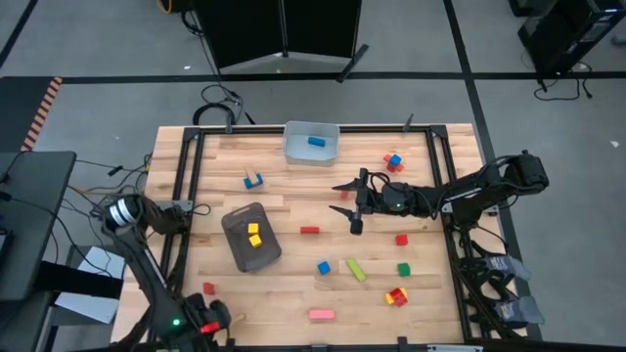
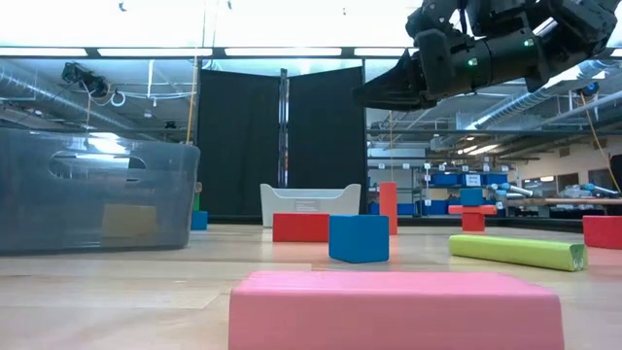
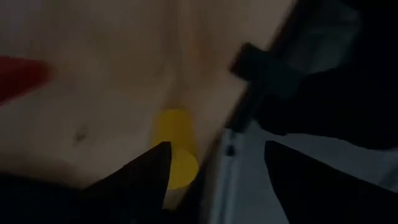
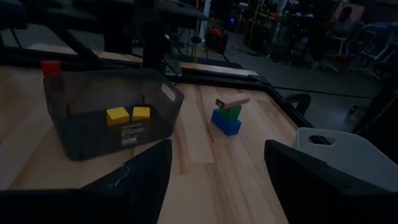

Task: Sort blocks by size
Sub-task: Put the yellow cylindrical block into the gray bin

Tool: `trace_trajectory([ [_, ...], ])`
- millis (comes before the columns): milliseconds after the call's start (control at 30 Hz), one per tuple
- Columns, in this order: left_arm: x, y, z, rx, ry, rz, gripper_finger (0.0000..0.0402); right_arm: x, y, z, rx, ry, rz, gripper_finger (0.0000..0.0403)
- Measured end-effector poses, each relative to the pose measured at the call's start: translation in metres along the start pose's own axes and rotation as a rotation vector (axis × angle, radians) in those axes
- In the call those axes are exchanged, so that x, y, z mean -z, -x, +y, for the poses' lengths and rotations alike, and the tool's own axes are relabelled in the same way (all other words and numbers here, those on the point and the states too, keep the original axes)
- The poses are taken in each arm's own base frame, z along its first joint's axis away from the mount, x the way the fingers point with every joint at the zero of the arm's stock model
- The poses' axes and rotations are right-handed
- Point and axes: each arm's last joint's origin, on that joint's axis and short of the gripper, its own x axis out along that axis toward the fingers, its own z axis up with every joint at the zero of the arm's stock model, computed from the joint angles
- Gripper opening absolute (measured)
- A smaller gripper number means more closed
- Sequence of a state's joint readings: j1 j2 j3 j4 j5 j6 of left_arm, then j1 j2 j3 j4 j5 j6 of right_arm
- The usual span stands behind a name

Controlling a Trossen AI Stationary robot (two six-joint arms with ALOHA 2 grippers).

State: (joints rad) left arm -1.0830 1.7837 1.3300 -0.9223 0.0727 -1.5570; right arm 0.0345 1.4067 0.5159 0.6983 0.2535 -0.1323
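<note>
Blocks lie scattered on the wooden table: a pink bar [image 1: 321,314], a green bar [image 1: 354,270], a blue cube [image 1: 323,266], a red bar [image 1: 309,231] and a red cube [image 1: 208,288]. Two yellow blocks [image 4: 127,114] sit in the dark grey tray [image 1: 235,252], and a blue one [image 1: 315,141] in the light bin [image 1: 293,147]. My left gripper [image 1: 217,318] hangs open at the near left corner, pointing down. Its blurred wrist view shows the gripper [image 3: 217,144] over a yellow block [image 3: 176,140] beside one finger. My right gripper [image 1: 344,198] hovers open above mid-table, nearly level.
A dark metal frame [image 1: 438,166] rims the table. A blue, green and wood stack [image 4: 227,115] stands between tray and bin. Red and blue blocks [image 1: 393,161] sit far right, a red and yellow cluster [image 1: 396,296] near right. Bare wood lies around the pink bar.
</note>
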Motion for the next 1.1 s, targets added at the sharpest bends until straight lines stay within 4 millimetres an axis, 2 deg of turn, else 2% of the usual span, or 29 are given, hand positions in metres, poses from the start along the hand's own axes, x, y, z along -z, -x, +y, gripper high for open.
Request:
trace_trajectory([
  [167, 0.003, 0.014, 0.000, -0.087, -0.004, -0.034, 0.0267, 0.000, 0.000, 0.002, -0.006, 0.000, -0.002, 0.0268],
  [433, 0.008, 0.016, 0.001, -0.110, -0.003, -0.057, 0.0268, -0.001, 0.001, 0.004, -0.013, 0.000, -0.004, 0.0268],
  [700, 0.021, 0.015, 0.003, -0.125, 0.011, -0.085, 0.0313, -0.001, 0.001, 0.004, -0.016, 0.001, -0.003, 0.0268],
  [867, 0.022, 0.006, 0.009, -0.146, 0.019, -0.097, 0.0338, 0.000, 0.001, 0.004, -0.016, 0.002, 0.000, 0.0268],
  [1100, 0.021, -0.011, 0.013, -0.114, 0.017, -0.097, 0.0332, 0.000, 0.001, 0.004, -0.017, -0.001, 0.001, 0.0268],
])
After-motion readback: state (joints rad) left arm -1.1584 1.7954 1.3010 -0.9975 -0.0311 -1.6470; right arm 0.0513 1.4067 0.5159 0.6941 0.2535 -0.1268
